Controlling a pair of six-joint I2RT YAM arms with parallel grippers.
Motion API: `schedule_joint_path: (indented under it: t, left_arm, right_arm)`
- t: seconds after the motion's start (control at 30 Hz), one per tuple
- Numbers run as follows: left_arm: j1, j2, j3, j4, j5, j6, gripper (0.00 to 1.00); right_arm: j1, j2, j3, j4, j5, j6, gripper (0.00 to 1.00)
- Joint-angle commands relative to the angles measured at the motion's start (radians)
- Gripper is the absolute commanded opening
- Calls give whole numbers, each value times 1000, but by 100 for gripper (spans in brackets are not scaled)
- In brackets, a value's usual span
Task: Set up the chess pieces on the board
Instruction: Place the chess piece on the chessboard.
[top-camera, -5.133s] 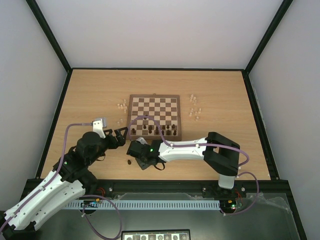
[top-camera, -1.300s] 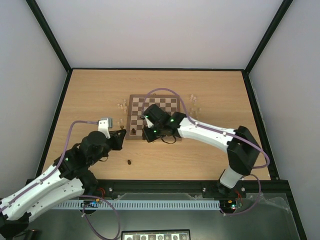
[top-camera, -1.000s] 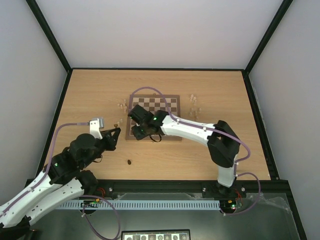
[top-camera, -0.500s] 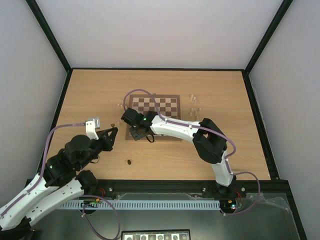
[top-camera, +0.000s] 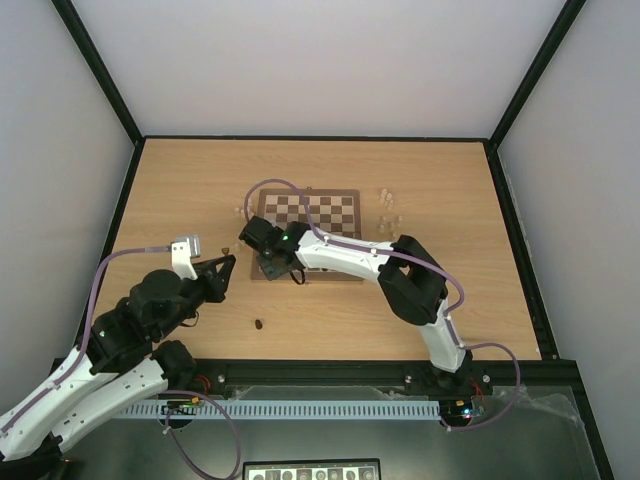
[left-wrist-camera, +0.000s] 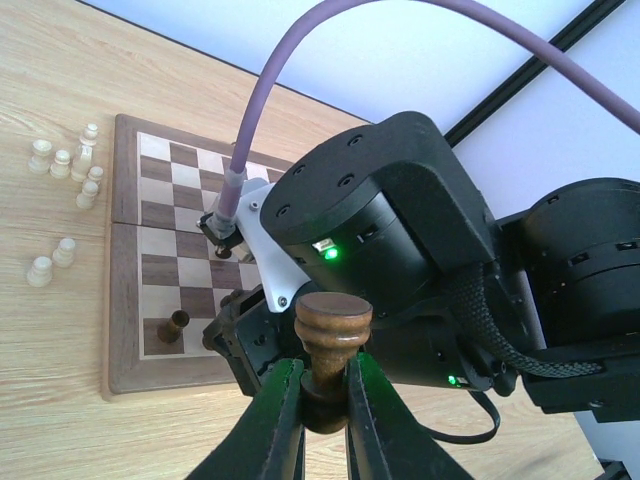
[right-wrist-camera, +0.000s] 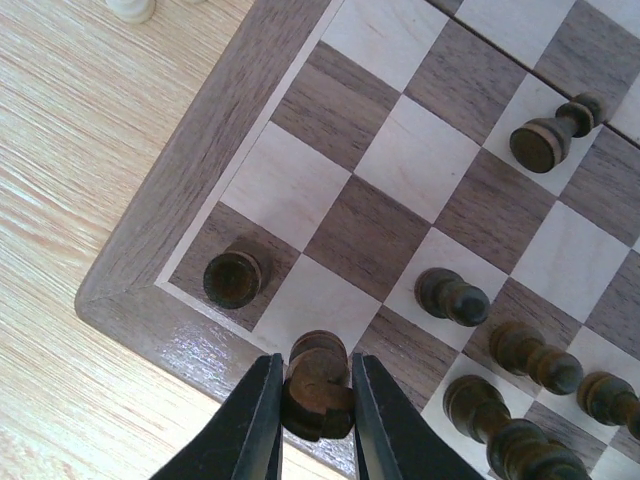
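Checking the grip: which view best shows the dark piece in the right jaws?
Right wrist: the dark piece, clamped between the jaws at the board edge. Top external and left wrist: the right arm hides it.

A: Overhead view: is the light wood tabletop evenly lit?
B: Yes; bright, diffuse, shadows soft. Right wrist view: a pale sheen lies on the square checked wooden chessboard at its near border.

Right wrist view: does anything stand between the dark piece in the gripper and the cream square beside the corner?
Nothing visible does. The dark piece in the right gripper hangs at that bare cream square's edge; the nearest chessmen, a corner piece and a pawn, stand on neighbouring squares.
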Motion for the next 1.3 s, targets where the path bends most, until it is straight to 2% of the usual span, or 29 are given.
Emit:
schedule_joint_path:
  t: [0.0, 0.2, 0.67, 0.9, 0.97, 1.1, 1.27]
  left_arm:
    - [5, -7, 12, 0, -2, 12, 9]
    - [6, -6, 9, 2, 0, 10, 9]
    - [5, -4, 3, 11, 8, 8, 9]
    - [6, 2, -2, 21, 18, 7, 9]
    - [5, 5, -2, 27, 26, 10, 9]
    - [5, 15, -10, 61, 76, 23, 10]
    - [7, 45, -56, 166, 239, 55, 10]
  right_arm:
    - [1, 30, 21, -37, 0, -3, 17]
    - [-6, 34, 12, -22, -9, -3, 18]
    - [-12, -16, -24, 22, -20, -8, 37]
    - [-12, -89, -57, 45, -51, -9, 40]
    - [-10, -133, -71, 50, -70, -7, 42]
    - [-11, -317, -196, 89, -116, 17, 49]
    - [-15, -608, -428, 162, -157, 60, 53]
